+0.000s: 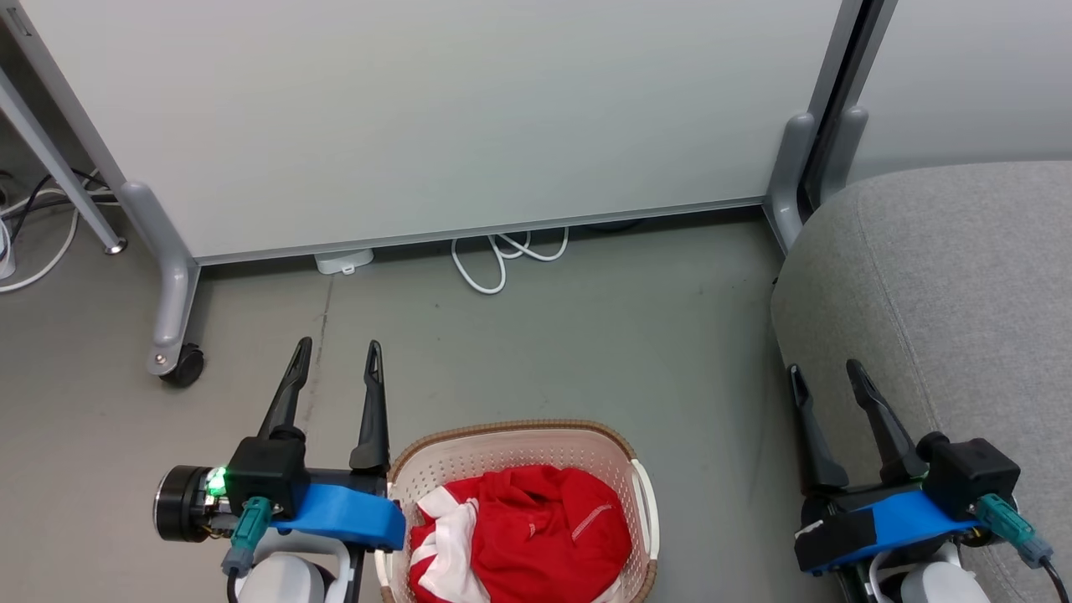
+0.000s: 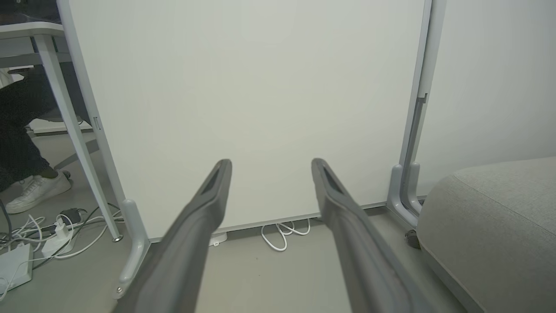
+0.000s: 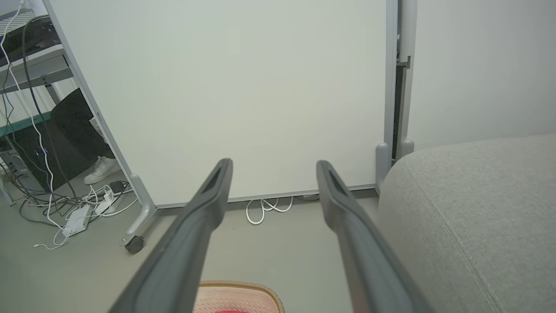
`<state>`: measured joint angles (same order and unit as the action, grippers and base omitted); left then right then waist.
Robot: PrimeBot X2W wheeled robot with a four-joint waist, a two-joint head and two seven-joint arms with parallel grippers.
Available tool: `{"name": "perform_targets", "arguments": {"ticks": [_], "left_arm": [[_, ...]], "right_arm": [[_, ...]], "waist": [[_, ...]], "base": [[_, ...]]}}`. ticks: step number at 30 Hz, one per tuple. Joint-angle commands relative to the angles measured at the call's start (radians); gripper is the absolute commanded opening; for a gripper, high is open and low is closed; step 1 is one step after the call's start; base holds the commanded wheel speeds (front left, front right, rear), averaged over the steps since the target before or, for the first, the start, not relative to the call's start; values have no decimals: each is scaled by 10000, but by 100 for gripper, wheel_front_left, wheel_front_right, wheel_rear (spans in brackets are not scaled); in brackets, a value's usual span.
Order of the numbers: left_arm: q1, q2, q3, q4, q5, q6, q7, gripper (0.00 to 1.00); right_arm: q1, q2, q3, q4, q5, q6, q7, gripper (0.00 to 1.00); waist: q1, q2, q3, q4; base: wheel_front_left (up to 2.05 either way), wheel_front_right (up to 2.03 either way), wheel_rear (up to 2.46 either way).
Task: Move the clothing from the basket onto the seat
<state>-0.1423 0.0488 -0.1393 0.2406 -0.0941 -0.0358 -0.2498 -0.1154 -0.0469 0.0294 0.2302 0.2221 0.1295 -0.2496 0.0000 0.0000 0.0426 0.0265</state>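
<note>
The clothing (image 1: 536,532), soft bright red fabric with white panels and white trim, lies crumpled in the basket (image 1: 511,448), which is cream perforated plastic with a brown woven-look rim. The grey woven seat (image 1: 946,276), round-cornered, stands to its right. Both the left tool (image 1: 337,345) and the right tool (image 1: 823,366) gape wide, empty.

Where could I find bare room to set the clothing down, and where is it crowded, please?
The grey seat is bare across its visible top. The floor between basket, seat and partition is open too, apart from a white cable at the partition's foot. Crowded: the basket, holding the clothing, and the cable tangle past the partition's left end.
</note>
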Motion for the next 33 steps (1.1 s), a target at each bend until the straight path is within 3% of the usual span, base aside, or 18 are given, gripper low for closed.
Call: {"name": "perform_targets", "arguments": {"ticks": [1,21,33], "left_arm": [[-117,29,-26,27,178,-7,-105,100],[-122,28,-117,318,97,38,-169,100],[-1221,112,-598,1101,608,-609,-160,100]], "right_arm": [[-132,-58,31,-39,-201,21,-102,100],[-68,-57,41,19,-393,14,-169,100],[-581,-56,94,-146,-521,14,-167,100]], "waist": [[0,0,-1,-8],[0,0,3,51],[0,0,802,-255]], "base": [[0,0,0],[0,0,0],[0,0,0]]}}
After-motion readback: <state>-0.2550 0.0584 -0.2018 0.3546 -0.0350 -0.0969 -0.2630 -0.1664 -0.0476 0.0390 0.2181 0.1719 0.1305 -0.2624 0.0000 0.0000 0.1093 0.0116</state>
